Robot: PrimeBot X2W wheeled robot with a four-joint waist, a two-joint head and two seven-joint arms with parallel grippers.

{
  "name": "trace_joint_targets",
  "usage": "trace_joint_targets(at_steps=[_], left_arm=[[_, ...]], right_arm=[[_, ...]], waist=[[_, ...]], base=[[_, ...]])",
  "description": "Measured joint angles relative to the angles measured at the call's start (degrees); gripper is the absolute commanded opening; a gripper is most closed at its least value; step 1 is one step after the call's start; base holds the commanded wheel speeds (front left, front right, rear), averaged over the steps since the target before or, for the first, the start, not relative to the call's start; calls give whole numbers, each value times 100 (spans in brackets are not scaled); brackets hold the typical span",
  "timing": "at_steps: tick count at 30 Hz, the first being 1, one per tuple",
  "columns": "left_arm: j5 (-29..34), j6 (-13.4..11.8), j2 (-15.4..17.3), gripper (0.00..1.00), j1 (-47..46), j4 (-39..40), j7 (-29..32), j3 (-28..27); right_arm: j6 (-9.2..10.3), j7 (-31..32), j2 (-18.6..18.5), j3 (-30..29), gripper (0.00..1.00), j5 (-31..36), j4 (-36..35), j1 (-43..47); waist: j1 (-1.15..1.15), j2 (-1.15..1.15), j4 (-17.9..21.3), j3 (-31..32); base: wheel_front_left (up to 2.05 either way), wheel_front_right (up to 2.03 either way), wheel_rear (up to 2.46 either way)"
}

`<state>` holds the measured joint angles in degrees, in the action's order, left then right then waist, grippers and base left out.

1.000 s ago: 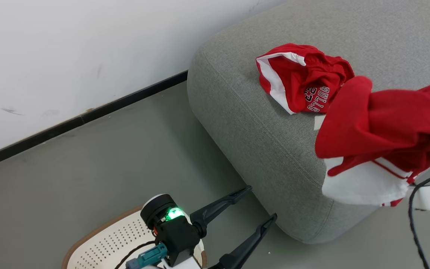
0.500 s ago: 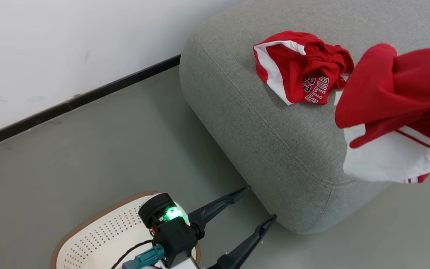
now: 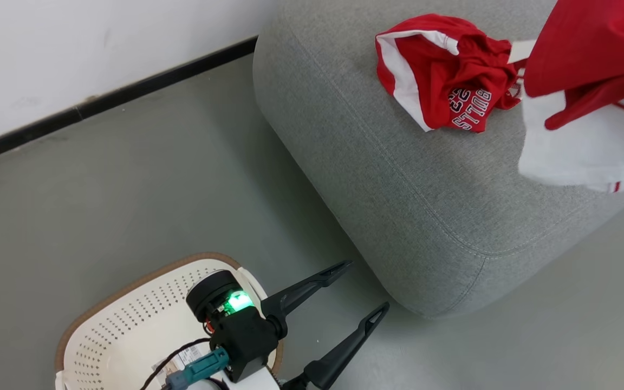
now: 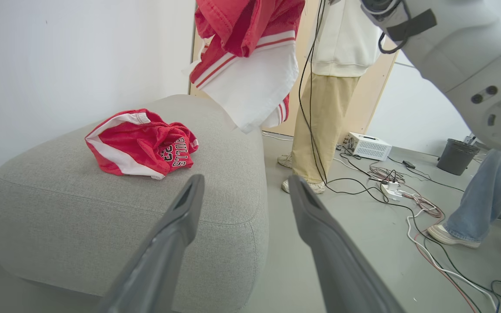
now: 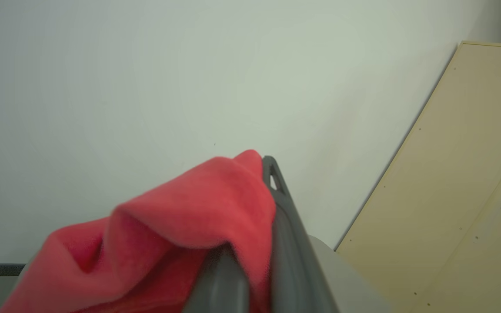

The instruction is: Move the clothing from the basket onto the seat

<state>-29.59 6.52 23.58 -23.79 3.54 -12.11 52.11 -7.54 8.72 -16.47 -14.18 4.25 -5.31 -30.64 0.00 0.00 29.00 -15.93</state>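
Note:
A crumpled red garment with white lettering (image 3: pixel 442 70) (image 4: pixel 141 143) lies on top of the grey seat (image 3: pixel 398 162) (image 4: pixel 102 204). A second red garment with a white panel (image 3: pixel 588 81) (image 4: pixel 250 65) hangs in the air over the seat's right part, beside the lettered one. My right gripper (image 5: pixel 255 187) is shut on this red cloth (image 5: pixel 181 226), which drapes over its fingers. My left gripper (image 3: pixel 366 285) (image 4: pixel 244 182) stands open with nothing in it, well above the floor between the cream basket (image 3: pixel 128 325) and the seat's near corner.
A white wall with a black skirting (image 3: pixel 128 89) runs behind the seat. To the seat's right stand a person's legs (image 4: pixel 320 121), a second leg in jeans (image 4: pixel 485 195), floor cables (image 4: pixel 389 178), a white box (image 4: pixel 368 145) and a dark bin (image 4: pixel 457 156). A wooden panel (image 5: pixel 450 195) leans nearby.
The hanging garment has gone up and farther in over the seat, from its front edge to beside the lettered garment. The head camera has shifted too. The left gripper stays open.

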Motion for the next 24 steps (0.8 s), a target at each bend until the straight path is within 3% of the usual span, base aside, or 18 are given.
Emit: trace_joint_targets(at_steps=[24], left_arm=[[258, -199, 405, 100, -210, 580, 361, -153]], right_arm=[[0, 156, -308, 171, 0, 29, 1169, -2124]], waist=[[0, 0, -347, -1178]], base=[[0, 0, 0]])
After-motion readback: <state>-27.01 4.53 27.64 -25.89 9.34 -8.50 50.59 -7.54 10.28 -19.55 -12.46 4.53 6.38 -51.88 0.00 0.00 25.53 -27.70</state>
